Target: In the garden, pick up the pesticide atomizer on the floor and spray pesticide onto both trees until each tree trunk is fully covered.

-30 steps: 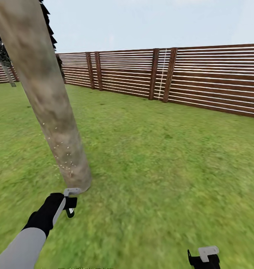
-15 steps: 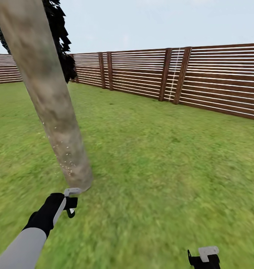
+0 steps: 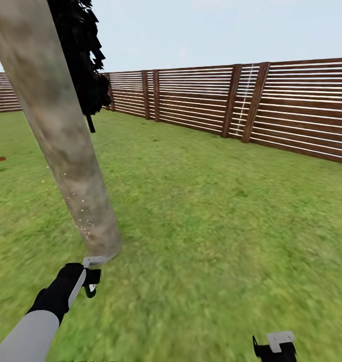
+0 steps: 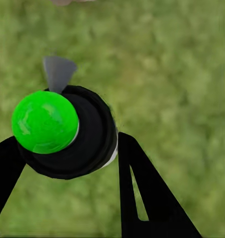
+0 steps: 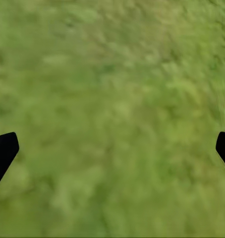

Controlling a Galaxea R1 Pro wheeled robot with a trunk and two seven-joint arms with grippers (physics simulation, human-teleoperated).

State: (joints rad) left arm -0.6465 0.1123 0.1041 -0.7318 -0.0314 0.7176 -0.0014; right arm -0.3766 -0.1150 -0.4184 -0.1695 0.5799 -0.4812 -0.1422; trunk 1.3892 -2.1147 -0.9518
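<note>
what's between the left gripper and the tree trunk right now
In the head view, almost nothing: the left gripper sits just short of the tree trunk base, with a sliver of grass and a few white pesticide specks low on the bark.

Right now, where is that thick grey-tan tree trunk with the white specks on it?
In the head view the mottled grey-tan tree trunk leans up the left side, rooted in the green grass lawn just ahead of the left tool.

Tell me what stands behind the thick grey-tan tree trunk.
Behind the mottled grey-tan tree trunk stands a narrow blackish tree, partly hidden by it, then the brown slatted wooden fence ringing the green grass lawn. The trunk covers whatever lies directly behind it.
</note>
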